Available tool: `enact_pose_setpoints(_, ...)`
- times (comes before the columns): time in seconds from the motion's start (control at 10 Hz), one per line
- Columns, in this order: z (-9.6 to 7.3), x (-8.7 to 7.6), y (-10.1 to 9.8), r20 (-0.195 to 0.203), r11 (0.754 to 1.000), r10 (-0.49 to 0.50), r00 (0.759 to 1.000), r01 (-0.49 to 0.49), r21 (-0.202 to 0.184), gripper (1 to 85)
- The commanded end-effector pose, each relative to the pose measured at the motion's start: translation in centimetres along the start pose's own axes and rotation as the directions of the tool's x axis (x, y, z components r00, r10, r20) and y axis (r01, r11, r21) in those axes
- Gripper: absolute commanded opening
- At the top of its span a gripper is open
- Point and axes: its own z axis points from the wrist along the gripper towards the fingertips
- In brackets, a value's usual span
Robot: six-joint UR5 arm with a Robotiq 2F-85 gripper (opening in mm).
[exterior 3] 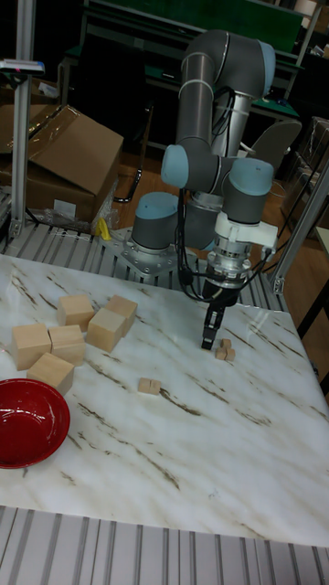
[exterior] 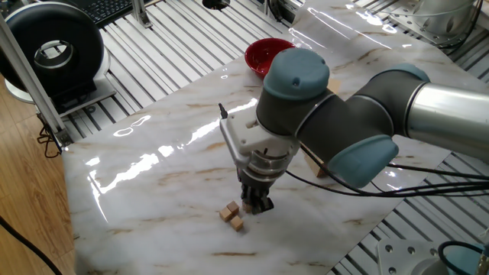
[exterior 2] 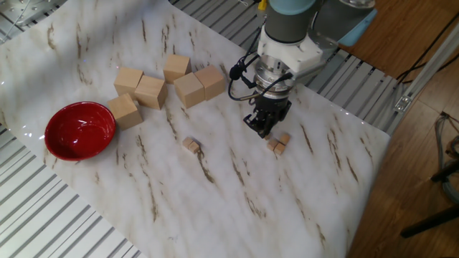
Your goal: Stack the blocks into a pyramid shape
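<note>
Your gripper (exterior 2: 263, 127) sits just beside a few tiny cubes (exterior 2: 279, 142); you cannot tell whether it's closed. A pair of tiny cubes, large wooden blocks (exterior 2: 163, 85) and a red bowl (exterior 2: 79, 130) lie apart on the table (exterior 2: 215, 201).

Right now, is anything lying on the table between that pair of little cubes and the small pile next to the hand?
Nothing visible. The pair of tiny cubes and the pile are separated only by bare marble. The big blocks and the red bowl sit off to the side, and the hand hangs beside the pile.
</note>
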Motion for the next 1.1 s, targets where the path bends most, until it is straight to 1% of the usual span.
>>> enact_pose_setpoints(0.0,-0.3,-0.3,-0.1,0.018,1.0,0.014,1.0,-0.014,-0.01,17.3)
enact_pose_setpoints(0.1,-0.2,-0.7,0.1,0.03,1.0,0.027,0.999,-0.026,-0.014,17.3)
enact_pose_setpoints(0.6,0.4,-2.2,1.4,0.058,0.999,0.049,0.997,-0.048,-0.026,19.0)
enact_pose_setpoints(0.7,0.5,-2.0,1.4,0.055,0.999,0.046,0.997,-0.045,-0.024,19.0)
enact_pose_setpoints(0.8,0.5,-1.8,1.3,0.05,1.0,0.019,0.999,-0.018,-0.025,20.7)
enact_pose_setpoints(0.9,0.5,-1.9,1.0,0.058,1.0,0.012,0.998,-0.011,-0.02,23.3)
enact_pose_setpoints(1.0,0.6,-1.9,1.0,0.058,1.0,0.019,0.998,-0.017,-0.02,23.3)
